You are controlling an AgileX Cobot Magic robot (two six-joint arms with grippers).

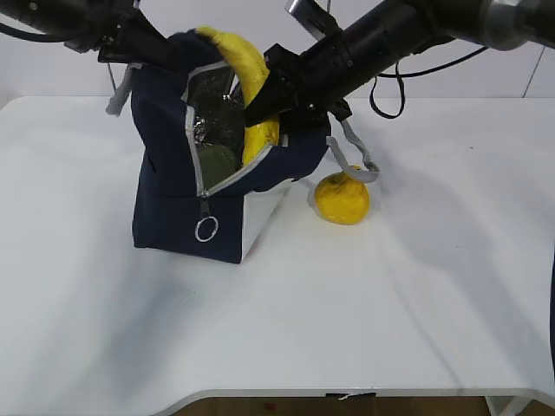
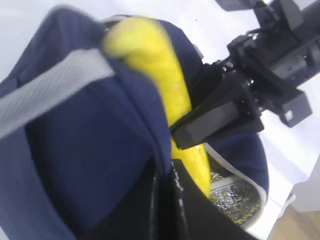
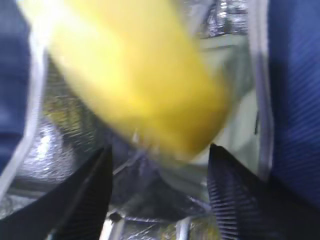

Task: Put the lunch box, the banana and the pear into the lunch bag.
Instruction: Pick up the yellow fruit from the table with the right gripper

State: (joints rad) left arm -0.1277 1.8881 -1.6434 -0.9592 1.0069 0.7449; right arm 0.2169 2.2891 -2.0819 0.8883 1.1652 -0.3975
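The navy lunch bag (image 1: pixel 173 191) stands tilted on the table with its zipper open and foil lining showing. My left gripper (image 2: pixel 165 175) is shut on the bag's top rim and holds it up. The yellow banana (image 1: pixel 247 65) sticks out of the mouth, its lower end inside. My right gripper (image 3: pixel 160 155) is at the mouth, opening, and the blurred banana (image 3: pixel 135 80) still lies between its fingers. A pale green lunch box (image 1: pixel 217 160) shows inside the bag. The lumpy yellow pear (image 1: pixel 342 198) sits on the table just right of the bag.
A grey webbing handle (image 1: pixel 355 156) hangs from the bag over the pear. The zipper's ring pull (image 1: pixel 206 229) dangles at the bag's front. The white table (image 1: pixel 390 303) extends in front and to the right.
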